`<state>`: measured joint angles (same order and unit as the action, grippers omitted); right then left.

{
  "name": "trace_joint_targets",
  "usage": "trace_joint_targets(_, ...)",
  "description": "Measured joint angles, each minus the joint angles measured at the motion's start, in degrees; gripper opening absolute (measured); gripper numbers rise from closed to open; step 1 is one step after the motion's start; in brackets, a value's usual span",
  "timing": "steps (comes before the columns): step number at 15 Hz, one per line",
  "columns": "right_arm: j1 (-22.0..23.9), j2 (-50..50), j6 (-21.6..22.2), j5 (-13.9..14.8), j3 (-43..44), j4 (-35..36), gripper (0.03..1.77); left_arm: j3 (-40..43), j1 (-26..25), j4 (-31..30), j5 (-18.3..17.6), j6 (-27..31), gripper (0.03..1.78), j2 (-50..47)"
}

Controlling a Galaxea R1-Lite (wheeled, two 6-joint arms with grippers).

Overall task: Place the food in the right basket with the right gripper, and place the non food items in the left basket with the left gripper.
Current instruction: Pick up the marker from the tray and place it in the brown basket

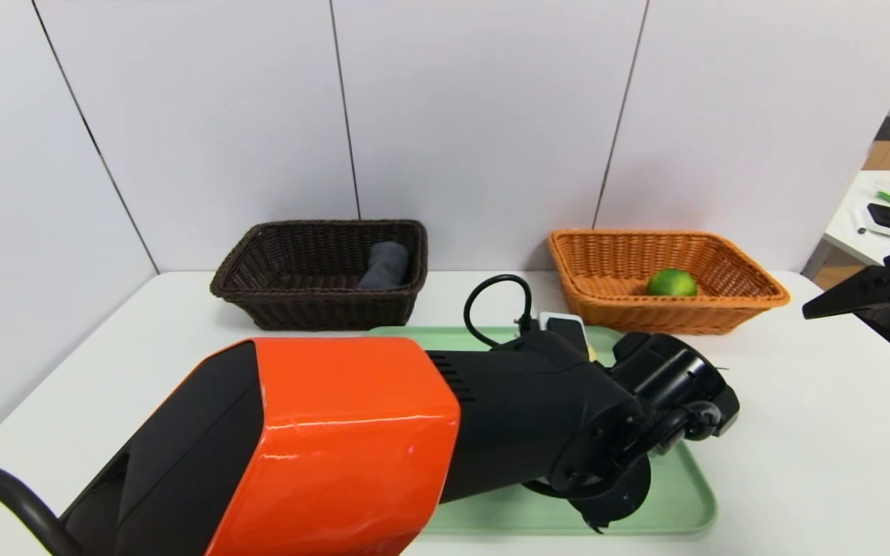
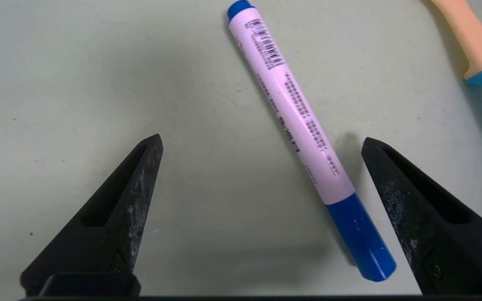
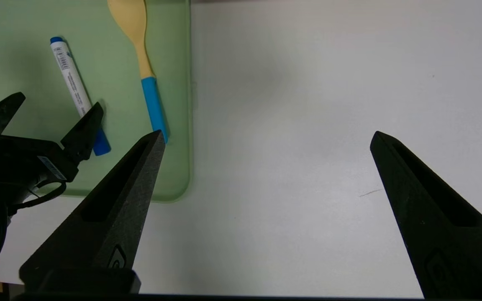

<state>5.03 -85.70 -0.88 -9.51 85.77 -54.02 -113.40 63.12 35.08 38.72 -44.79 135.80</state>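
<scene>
— What's sitting closest to us?

— The green tray (image 1: 684, 502), and everything is arranging itself around it. The left gripper (image 2: 262, 144) is hanging low over the tray with its two fingers standing wide apart, gripping nothing. One white marker (image 2: 295, 125) with a blue cap is lying flat on the tray between those fingers, nearer one of them, touching neither.

— Anything else lying on the tray?

— One wooden spoon (image 3: 142, 50) with a blue handle, lying just beside the marker. So two things are resting there.

— And the other arm?

— The right gripper (image 3: 266, 138) is hovering off the tray's right edge, over the bare white table (image 1: 816, 432), its two fingers also spread wide, holding nothing.

— Beyond the tray?

— Two baskets are standing behind it, against the wall. Behind the tray's left end, the dark brown basket (image 1: 259, 286) is holding one rolled grey towel (image 1: 385, 265). Behind its right end, the orange-tan basket (image 1: 738, 266) is holding one green lime (image 1: 670, 283).
</scene>
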Motion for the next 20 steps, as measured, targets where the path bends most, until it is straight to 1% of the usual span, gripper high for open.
trace_joint_targets(4, -0.22, 0.10, -0.02, 0.00, 0.00, -0.06, 1.70, 0.02, -0.06, 0.38, 0.09, 0.28, 1.69, 0.37)
trace_joint_targets(12, -0.30, 0.10, -0.17, 0.01, 0.17, 0.00, 1.70, 0.02, 0.07, -0.94, -0.44, -0.38, 1.69, 0.66)
trace_joint_targets(15, -0.35, 0.06, -0.24, 0.00, 0.33, 0.00, 1.70, 0.02, 0.11, -0.61, -0.49, -1.44, 1.69, 0.63)
trace_joint_targets(16, -0.38, 0.04, -0.24, 0.00, 0.35, 0.05, 1.70, 0.02, 0.13, -0.59, -0.49, -1.51, 1.61, 0.63)
trace_joint_targets(18, -0.38, 0.06, -0.24, 0.00, 0.35, 0.05, 1.70, 0.02, 0.44, -0.68, -0.51, -1.79, 1.27, 0.63)
trace_joint_targets(20, -0.38, 0.09, -0.28, 0.00, 0.44, 0.07, 1.70, 0.02, 0.57, -0.63, -0.71, -2.23, 1.01, 0.63)
